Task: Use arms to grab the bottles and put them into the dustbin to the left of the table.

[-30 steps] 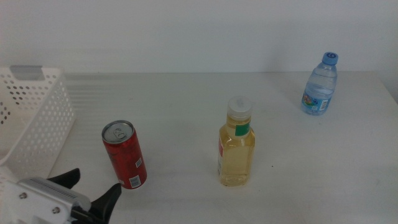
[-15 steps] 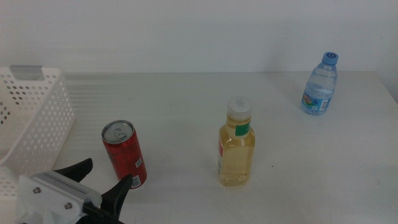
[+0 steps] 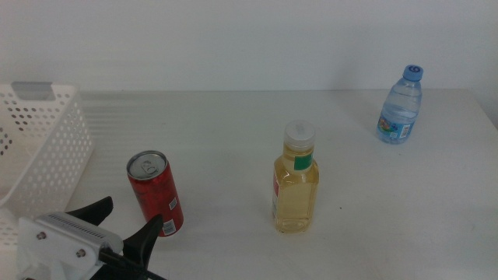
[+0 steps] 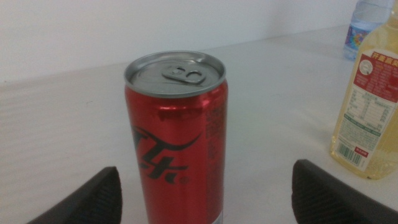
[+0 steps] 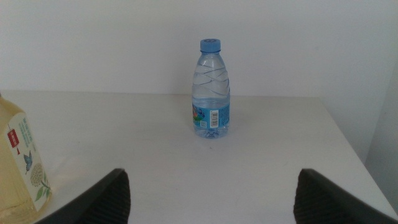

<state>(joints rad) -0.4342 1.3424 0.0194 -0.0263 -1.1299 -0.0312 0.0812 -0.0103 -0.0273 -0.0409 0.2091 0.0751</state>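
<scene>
- Left gripper (image 3: pixel 124 222) low at the near left corner of the table (image 3: pixel 233 132), jaws spread wide and holding nothing, tips aimed at the red soda can (image 3: pixel 156 194).
- One dark jaw tip just beside the can's lower label on the near side, the other out to the can's left; contact cannot be told from the middle view.
- In the left wrist view, the same can (image 4: pixel 176 137) upright between the two jaw tips of the left gripper (image 4: pixel 205 193), silver lid and pull tab facing up, clear table showing on either side of it.
- Right gripper (image 5: pixel 211 196) seen only through its own wrist camera, jaws wide apart and empty, facing the small clear water bottle (image 5: pixel 211 89) from well back.
- Yellow-liquid bottle (image 3: pixel 296 179) upright near the middle of the table, white cap on, green band at the neck, well to the right of the can.
- Same bottle at the edge of both wrist views (image 4: pixel 368 102) (image 5: pixel 18 162), label side showing.
- Dustbin (image 3: pixel 39 148) at the left edge of the table, white with round holes in its walls, grey handle on the far rim; inside hidden from this angle.
- Water bottle (image 3: pixel 401 105) standing upright at the far right of the table, blue cap on, well apart from the other two.
</scene>
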